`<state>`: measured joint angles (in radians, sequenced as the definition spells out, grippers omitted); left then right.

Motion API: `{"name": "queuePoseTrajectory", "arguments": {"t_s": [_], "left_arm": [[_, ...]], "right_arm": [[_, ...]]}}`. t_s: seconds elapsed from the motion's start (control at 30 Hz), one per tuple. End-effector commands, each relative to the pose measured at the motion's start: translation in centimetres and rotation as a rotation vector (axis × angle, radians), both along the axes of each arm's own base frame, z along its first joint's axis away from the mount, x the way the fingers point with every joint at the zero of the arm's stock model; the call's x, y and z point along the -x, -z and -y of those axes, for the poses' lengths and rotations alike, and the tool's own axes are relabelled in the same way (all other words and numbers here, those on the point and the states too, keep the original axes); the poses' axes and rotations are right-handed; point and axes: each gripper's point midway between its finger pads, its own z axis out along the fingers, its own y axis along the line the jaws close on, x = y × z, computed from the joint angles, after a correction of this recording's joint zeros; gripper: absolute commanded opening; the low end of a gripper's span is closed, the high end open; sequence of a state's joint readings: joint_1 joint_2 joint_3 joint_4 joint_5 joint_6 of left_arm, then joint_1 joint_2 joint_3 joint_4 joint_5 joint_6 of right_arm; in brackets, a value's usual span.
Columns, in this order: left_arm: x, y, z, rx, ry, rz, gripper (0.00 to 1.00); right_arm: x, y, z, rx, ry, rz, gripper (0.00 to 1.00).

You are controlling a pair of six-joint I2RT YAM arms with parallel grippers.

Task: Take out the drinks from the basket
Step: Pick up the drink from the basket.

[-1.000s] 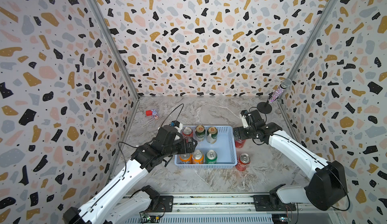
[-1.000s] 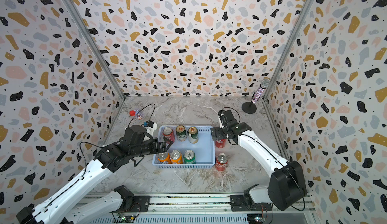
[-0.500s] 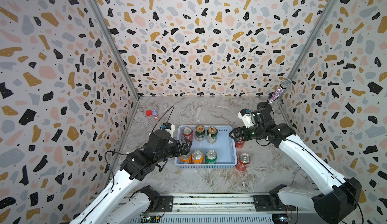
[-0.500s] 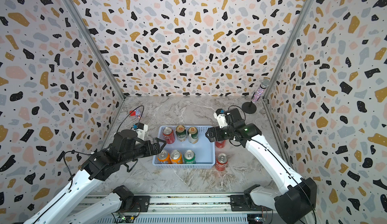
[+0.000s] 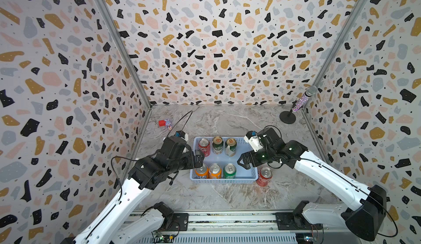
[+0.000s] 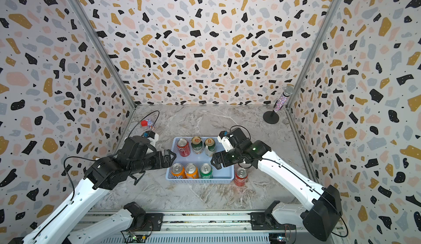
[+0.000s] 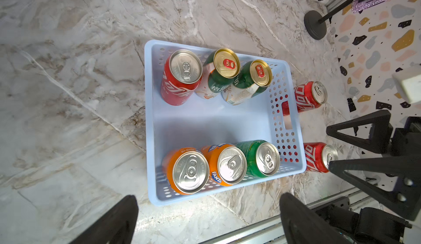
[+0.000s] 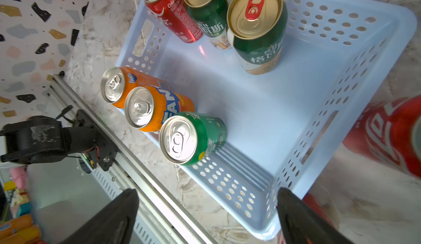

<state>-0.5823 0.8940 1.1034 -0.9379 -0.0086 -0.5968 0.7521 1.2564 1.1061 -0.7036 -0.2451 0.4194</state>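
Hovering at opposite basket [image 6: 200, 181] edges, left fingers [image 6: 170, 154] and right fingers [image 6: 216, 158] gape empty; basket's right end bare.

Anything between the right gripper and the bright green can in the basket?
Nothing visible. The open right gripper hovers over the bare right end of the pale blue perforated plastic basket, beside the bright green aluminium can. An orange can stands only at the green can's far side.

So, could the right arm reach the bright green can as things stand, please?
Probably yes: the right gripper hangs open above the basket, close to the bright green can, whose top is uncovered.
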Motion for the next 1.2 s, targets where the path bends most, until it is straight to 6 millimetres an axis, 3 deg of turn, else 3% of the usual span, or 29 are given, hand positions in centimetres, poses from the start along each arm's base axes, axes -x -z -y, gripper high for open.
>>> {"name": "queuePoseTrajectory", "arguments": {"t_s": [0.0, 0.27, 0.5, 0.73, 1.0, 1.17], "left_arm": [[0.0, 0.1, -0.6, -0.079, 0.068, 0.009, 1.00], [0.1, 1.2, -1.5, 0.016, 0.118, -0.019, 1.00], [0.3, 3.3, -2.0, 0.020, 0.113, -0.060, 1.00], [0.0, 4.5, -1.9, 0.027, 0.117, -0.067, 1.00], [-0.6, 5.6, -2.0, 0.026, 0.086, -0.069, 1.00], [-0.7, 6.1, -2.5, 0.015, 0.056, -0.061, 1.00]], "right_arm": [[-1.1, 0.8, 0.1, 0.098, 0.069, 0.055, 1.00], [-0.7, 2.7, -4.3, 0.149, 0.047, 0.027, 1.00], [-0.8, 2.9, -6.1, 0.187, 0.077, 0.041, 1.00], [-1.2, 4.4, -5.5, 0.346, 0.118, 0.071, 1.00], [-0.5, 5.6, -5.0, 0.339, 0.125, 0.048, 0.99], [0.3, 7.5, -5.3, 0.387, 0.070, -0.010, 0.99]]}}
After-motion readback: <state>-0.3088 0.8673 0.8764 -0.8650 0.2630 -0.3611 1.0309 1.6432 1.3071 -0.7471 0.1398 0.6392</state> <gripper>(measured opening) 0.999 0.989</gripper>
